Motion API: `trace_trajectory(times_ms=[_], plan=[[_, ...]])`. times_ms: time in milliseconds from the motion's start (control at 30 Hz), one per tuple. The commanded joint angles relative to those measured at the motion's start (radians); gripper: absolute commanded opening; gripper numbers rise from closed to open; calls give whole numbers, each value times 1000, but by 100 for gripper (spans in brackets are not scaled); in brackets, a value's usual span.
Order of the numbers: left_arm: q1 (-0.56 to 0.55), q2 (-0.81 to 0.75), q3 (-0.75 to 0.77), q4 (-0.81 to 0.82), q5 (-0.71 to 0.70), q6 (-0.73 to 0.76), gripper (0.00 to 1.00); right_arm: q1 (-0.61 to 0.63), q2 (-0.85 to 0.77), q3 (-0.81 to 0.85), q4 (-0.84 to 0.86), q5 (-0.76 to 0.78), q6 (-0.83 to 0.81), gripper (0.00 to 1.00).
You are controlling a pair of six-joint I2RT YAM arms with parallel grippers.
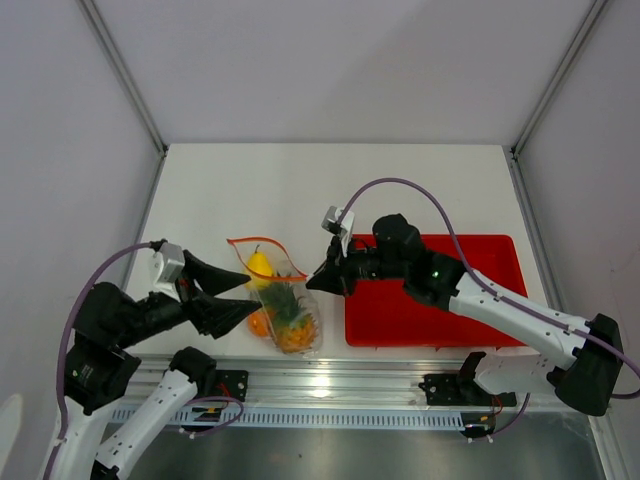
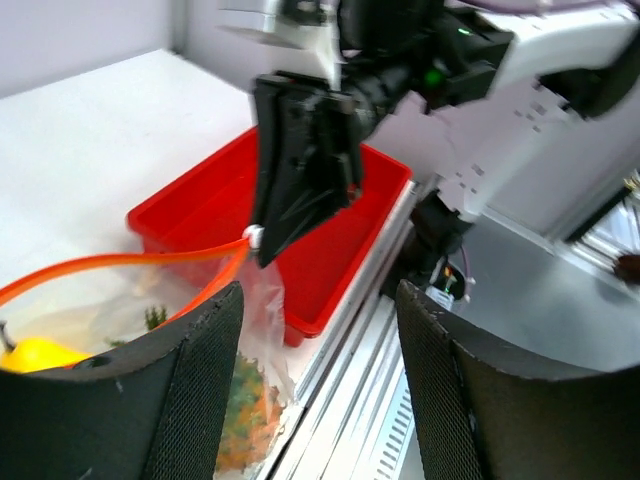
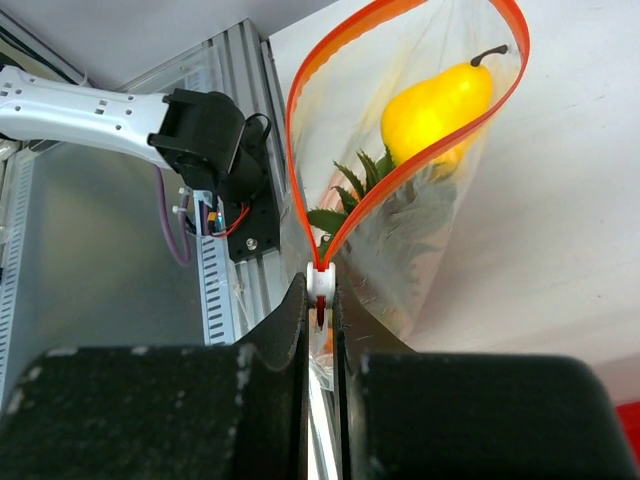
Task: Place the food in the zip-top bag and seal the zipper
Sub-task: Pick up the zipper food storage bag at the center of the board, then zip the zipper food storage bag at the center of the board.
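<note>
Zip-top bag [image 1: 286, 296] is held upright by the right gripper over the white table [image 1: 400, 190] at the near edge, just left of the red tray [image 1: 432, 318], mouth gaping in a wide loop; and the food looks to be in: yellow fruit [image 3: 440, 105] up by the opening, pineapple [image 1: 294, 328] lower down, orange ball [image 1: 261, 322] beside it, all seen through the clear plastic; the green fruit I can't pick out. So loading looks done, I'd say, and sealing is what's left; the zipper [image 3: 293, 120] is wide apart along nearly its whole run. Right gripper [image 3: 320, 295] has its jaws pinched tight on the white slider at the zipper's near end, ready, it seems, for the pull across; left gripper [image 2: 320, 292] stands with jaws spread wide, nothing between them, hovering just beside the bag's other side. Surface is plain matt white; pale walls [image 1: 330, 70] close it in on three sides; an aluminium rail [image 1: 350, 375] runs along the front, carrying both arm bases.
</note>
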Motion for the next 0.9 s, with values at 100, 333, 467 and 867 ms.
trace_trajectory(times_ms=[100, 333, 467, 867], plan=[[-4, 63, -18, 80, 245, 165, 67, 9, -2, 18, 46, -59, -6, 0], [-35, 170, -16, 163, 353, 308, 74, 9, 5, 53, 20, -127, -37, 0], [-41, 270, 21, 143, 422, 453, 75, 11, 7, 75, -7, -156, -63, 0], [-41, 594, 111, 76, 575, 520, 77, 11, 27, 142, -85, -196, -124, 0]])
